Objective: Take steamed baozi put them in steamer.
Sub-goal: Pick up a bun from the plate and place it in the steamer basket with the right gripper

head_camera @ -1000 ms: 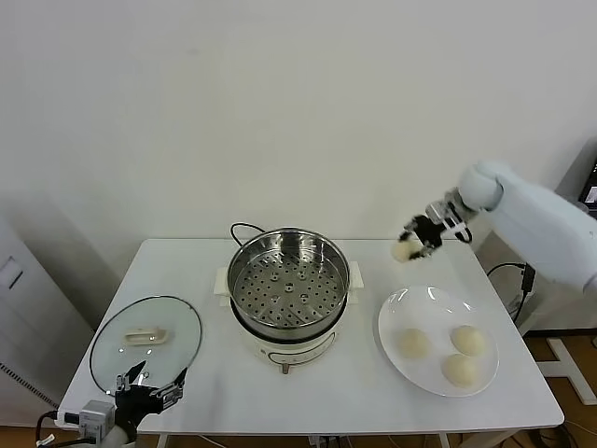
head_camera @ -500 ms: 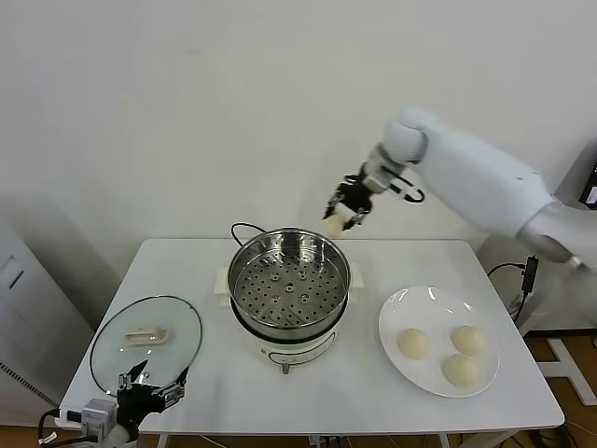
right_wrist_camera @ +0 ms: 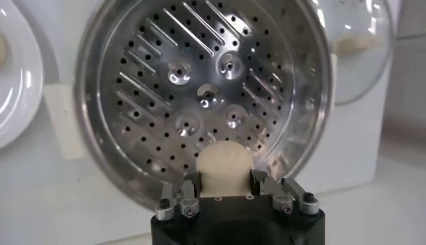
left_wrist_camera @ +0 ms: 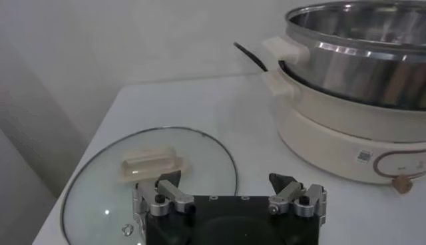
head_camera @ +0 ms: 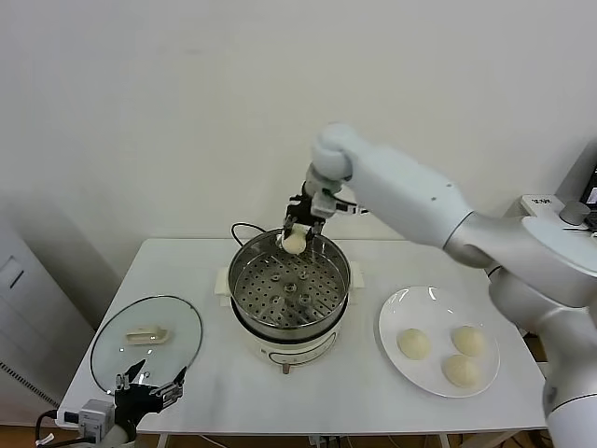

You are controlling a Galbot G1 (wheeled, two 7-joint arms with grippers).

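My right gripper [head_camera: 296, 231] is shut on a cream-white baozi [head_camera: 294, 242] and holds it over the far rim of the steamer [head_camera: 289, 289], a shiny steel pot on a white base. In the right wrist view the baozi [right_wrist_camera: 225, 166] sits between the fingers above the perforated tray [right_wrist_camera: 200, 93], which holds nothing. Three more baozi [head_camera: 414, 343] [head_camera: 468, 340] [head_camera: 459, 370] lie on the white plate [head_camera: 410, 308] to the right of the steamer. My left gripper [head_camera: 149, 390] is open and parked low at the table's front left, over the glass lid's near edge.
The round glass lid [head_camera: 146, 342] with a cream handle lies flat at the table's front left; it also shows in the left wrist view [left_wrist_camera: 150, 170]. A black cord [head_camera: 239, 228] runs behind the steamer. The white wall stands close behind the table.
My right arm has swung left from above the plate's far side to over the steamer's far rim, carrying the baozi. The left arm has not moved.
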